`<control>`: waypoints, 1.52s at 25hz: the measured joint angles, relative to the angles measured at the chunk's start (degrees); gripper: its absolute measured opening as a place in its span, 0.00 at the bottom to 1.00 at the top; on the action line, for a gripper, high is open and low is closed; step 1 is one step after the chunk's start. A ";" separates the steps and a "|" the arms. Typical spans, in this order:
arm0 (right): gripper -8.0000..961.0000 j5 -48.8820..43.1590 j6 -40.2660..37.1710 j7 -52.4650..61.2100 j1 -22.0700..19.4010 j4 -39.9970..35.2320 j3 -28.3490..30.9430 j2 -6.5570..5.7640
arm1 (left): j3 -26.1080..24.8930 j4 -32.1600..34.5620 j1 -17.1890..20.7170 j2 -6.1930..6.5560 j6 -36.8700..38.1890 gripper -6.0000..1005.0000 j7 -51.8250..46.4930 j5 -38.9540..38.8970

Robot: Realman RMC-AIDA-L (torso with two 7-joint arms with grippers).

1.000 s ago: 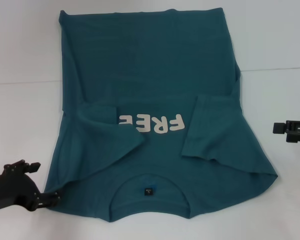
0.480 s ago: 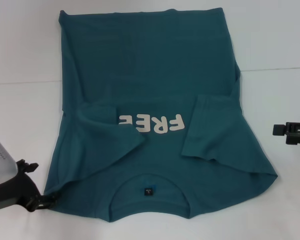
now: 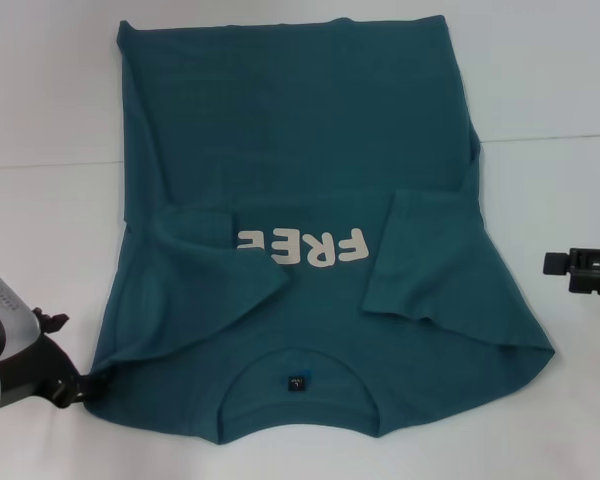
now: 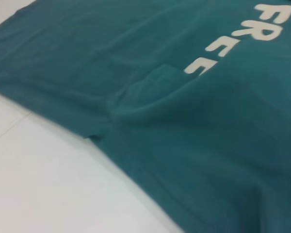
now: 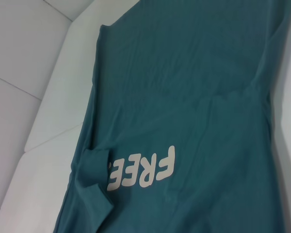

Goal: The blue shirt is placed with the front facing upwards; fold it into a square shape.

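Lying front up on the white counter, the blue shirt has its collar nearest the robot and its hem at the far side. A small dark neck label sits inside the round collar. At the shirt's near left corner, by the shoulder, the left gripper sits low at the counter's surface, touching the fabric edge; it is open, its tips hidden against the shirt. The left wrist view shows teal cloth, a folded ridge and part of the white letters.

Farther up, both short sleeves are folded inward over the chest: the left sleeve covers the end of the white print, so it reads "FREE" upside down from the head view, and the right sleeve lies just beside its other end. Well apart from the shirt, at the right edge of the view, the right gripper hangs above bare counter; whether its fingers are parted cannot be made out. Beyond the print, the body of the shirt spreads flat to the hem.
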 joint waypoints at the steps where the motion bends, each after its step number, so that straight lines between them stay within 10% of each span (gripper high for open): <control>1: 0.82 0.00 -0.01 0.00 -0.01 0.00 0.01 0.00 | -0.04 0.21 -0.05 0.00 -0.36 0.92 -0.25 0.07; 18: 0.82 0.00 -0.44 0.44 -0.19 0.00 0.54 -0.24 | -1.79 0.07 2.96 0.01 -4.58 0.91 -9.20 4.11; 28: 0.81 0.00 -0.21 0.32 -0.19 0.00 0.37 -0.12 | -7.41 1.15 -1.04 0.45 8.15 0.91 -13.55 1.05; 38: 0.81 0.00 -0.33 0.33 -0.04 0.00 -0.01 -0.13 | -9.88 1.94 -2.74 0.51 11.62 0.60 -13.70 -0.67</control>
